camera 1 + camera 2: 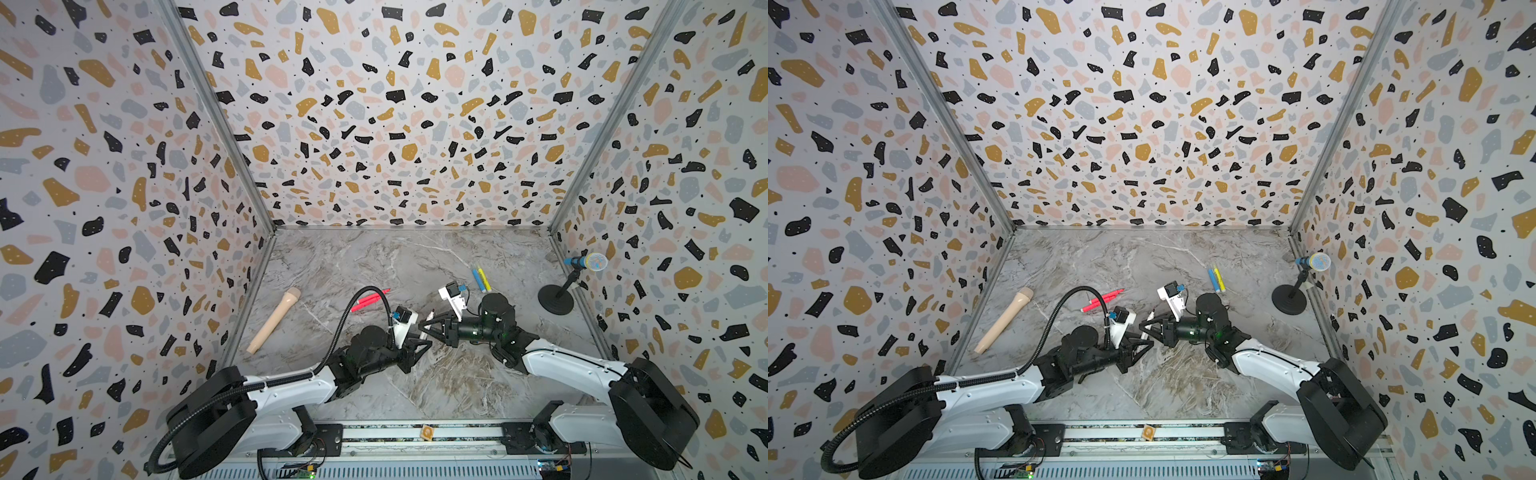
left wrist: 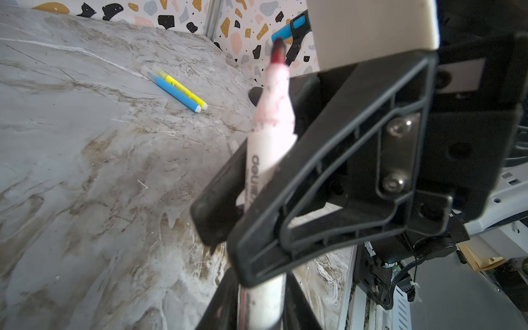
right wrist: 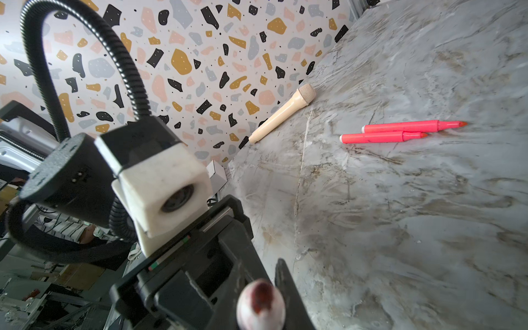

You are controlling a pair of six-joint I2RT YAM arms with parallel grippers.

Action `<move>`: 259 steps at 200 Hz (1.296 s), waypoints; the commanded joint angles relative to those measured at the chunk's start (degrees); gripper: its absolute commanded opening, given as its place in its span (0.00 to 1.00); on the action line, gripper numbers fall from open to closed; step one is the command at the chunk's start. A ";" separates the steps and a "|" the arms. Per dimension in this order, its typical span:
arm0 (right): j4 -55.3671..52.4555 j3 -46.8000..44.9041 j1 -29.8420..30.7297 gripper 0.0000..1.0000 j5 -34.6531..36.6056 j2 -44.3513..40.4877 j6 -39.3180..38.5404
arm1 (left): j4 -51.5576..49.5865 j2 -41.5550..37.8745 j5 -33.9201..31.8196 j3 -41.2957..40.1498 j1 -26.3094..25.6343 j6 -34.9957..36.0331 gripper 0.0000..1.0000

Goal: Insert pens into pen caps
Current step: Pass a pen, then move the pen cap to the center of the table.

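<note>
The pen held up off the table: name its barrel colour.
The pen is white, smeared red; the left wrist view shows it best.

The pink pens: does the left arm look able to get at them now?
Probably not yet. The pink pens lie uncovered near the left gripper, but its fingers flank the white pen that the right gripper clamps; it should back off first.

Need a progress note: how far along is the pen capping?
Done: nothing clearly capped. In hand: the right gripper clamps the white pen, tip bare. Left: both pink pens lie uncapped; the blue pen and yellow pen wait aside; no loose caps visible.
</note>
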 commanded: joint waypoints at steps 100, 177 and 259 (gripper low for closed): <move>-6.88 2.74 0.76 0.71 6.42 -4.29 -3.07 | 0.71 -2.60 -2.24 0.05 -0.16 0.18 0.00; -35.42 2.31 -21.12 0.78 26.44 -13.32 -1.00 | -5.40 -13.06 -15.97 -5.10 -0.16 -0.98 0.00; -37.06 -5.88 -28.16 0.79 29.56 -12.38 -3.86 | -11.46 -21.96 -18.31 -8.38 -0.16 -0.87 0.00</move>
